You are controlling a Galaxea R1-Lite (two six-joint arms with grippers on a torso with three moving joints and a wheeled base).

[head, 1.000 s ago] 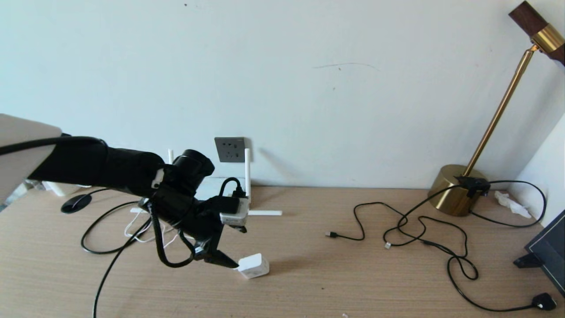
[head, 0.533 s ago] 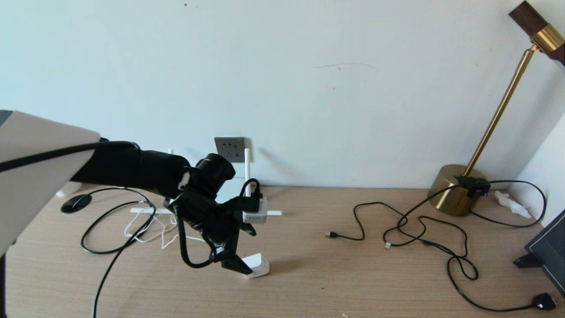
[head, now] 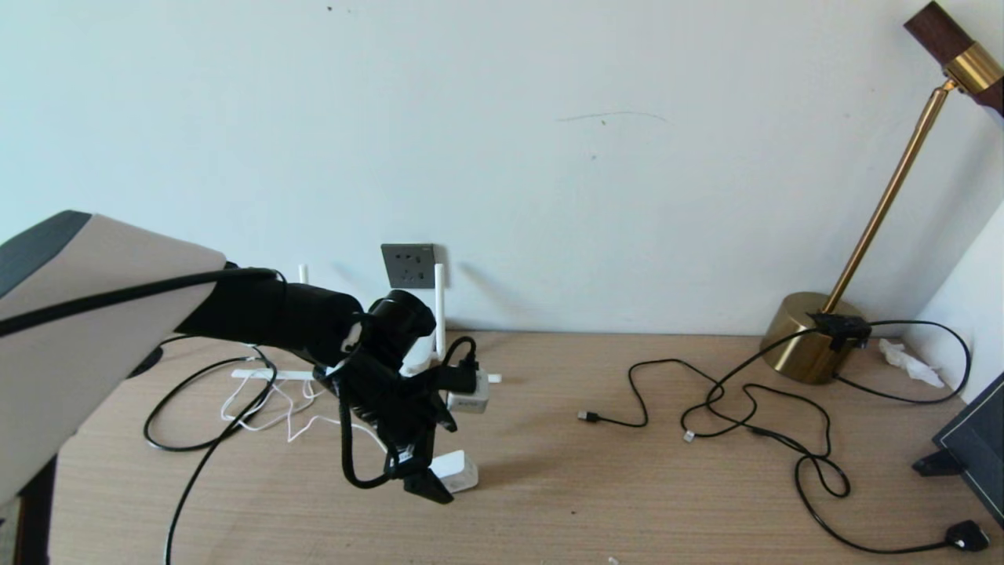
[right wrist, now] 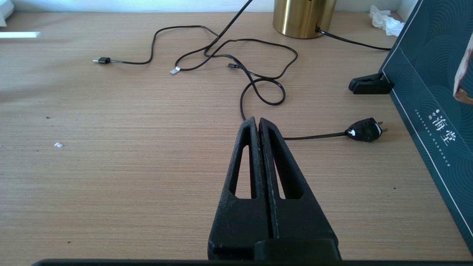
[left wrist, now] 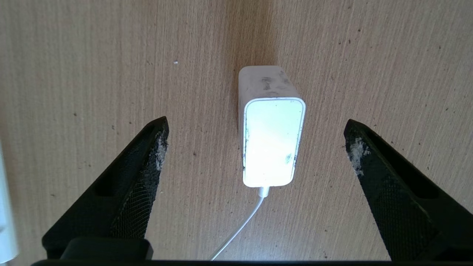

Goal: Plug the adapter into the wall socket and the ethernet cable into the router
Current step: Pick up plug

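**L hand over adapter, fingers wide, no contact**

Landmark = adapter (head: pixel 455 471), lying flat on wooden bench (head: pixel 627 486), well in front of wall socket (head: pixel 408 265).

L hand (left wrist: pixel 255 147) hangs directly above adapter w/ fingers (left wrist: pixel 147 155) spread wide apart, one on each side of the white block, neither touching it. In the head view the hand's black tip overlaps adapter's near-left edge. Adapter's thin white cord (left wrist: pixel 240 229) exits the end nearest the wrist cam & runs back under the hand.

Router (head: pixel 423 357) sits behind adapter by the wall, mostly hidden by L arm; one antenna upright just below the socket, another lying flat on bench. Loose white cord loops + thick black ethernet cable (head: pixel 188 416) lie left of adapter, below the arm in the head view; its plug end can't be made out.

R hand (right wrist: pixel 258 125) well to the right of adapter, low over bare bench, fingers pressed together, holding nothing. Beyond it: thin black cables (right wrist: pixel 229 62), black mains plug (right wrist: pixel 364 130), brass lamp base (right wrist: pixel 303 16), dark teal box (right wrist: pixel 432 92) at far right.
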